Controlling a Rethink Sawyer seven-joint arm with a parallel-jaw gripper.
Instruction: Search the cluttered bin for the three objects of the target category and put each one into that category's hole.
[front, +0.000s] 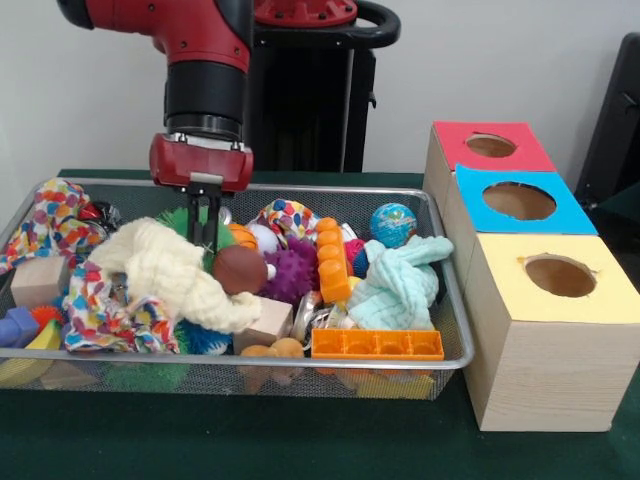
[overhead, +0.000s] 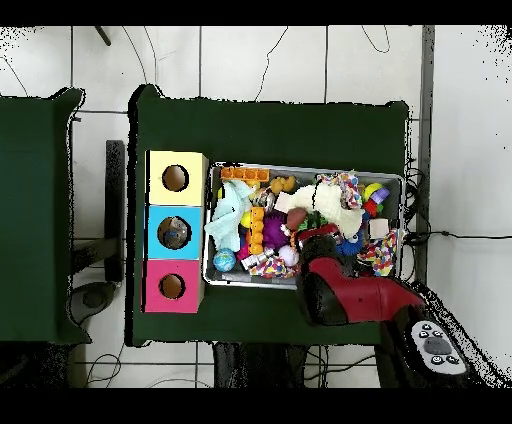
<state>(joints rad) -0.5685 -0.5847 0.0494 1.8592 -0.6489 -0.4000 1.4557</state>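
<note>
The wire mesh bin (front: 250, 366) sits on the green table, full of toys and cloths; it also shows in the overhead view (overhead: 300, 166). My gripper (front: 206, 235) reaches down at a slant into the bin's back left part, between the cream cloth (front: 165, 270) and a brown ball (front: 240, 269), with a green spiky toy behind it. In the overhead view my arm (overhead: 335, 285) covers it. No bluish see-through plastic piece shows in the bin. The blue-topped box's round hole (front: 519, 201) stands right of the bin, and something pale shows inside the hole from overhead (overhead: 173, 232).
The red-topped box (front: 490, 146) and yellow-topped box (front: 560, 276) flank the blue one. In the bin lie a globe ball (front: 393, 224), a purple spiky ball (front: 292, 272), a mint cloth (front: 398, 285), an orange brick (front: 377, 344), patterned cloths (front: 55, 225) and wooden blocks (front: 38, 281).
</note>
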